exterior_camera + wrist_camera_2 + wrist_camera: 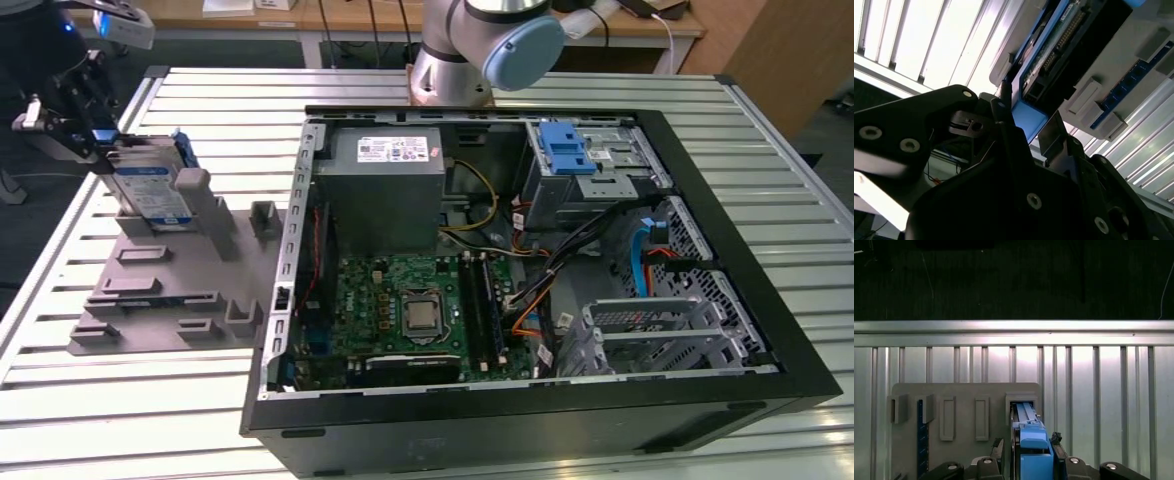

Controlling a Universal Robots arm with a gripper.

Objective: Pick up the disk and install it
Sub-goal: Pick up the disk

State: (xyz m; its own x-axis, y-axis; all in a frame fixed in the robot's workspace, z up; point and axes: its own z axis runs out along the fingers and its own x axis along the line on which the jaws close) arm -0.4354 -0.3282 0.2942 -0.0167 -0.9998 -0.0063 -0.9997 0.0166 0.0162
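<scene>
claw [94, 130]: sitting astride one end of the disk [150, 190], honestly can't tell if it's squeezing | disk: standing on edge in a slot of the grey fixture plate [160, 290] | surface: ribbed aluminium table [134, 400], open PC case [787, 330] beside the plate | room: wooden desk [360, 12], dark floor [227, 52] behind

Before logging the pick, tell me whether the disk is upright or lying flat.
Upright: the disk stands on edge in a slot of the grey fixture.

The disk [150, 188] stands in the rack [158, 300] on the table [120, 400] right at the claw [99, 140], with the computer case [534, 400] well apart from both.
</scene>
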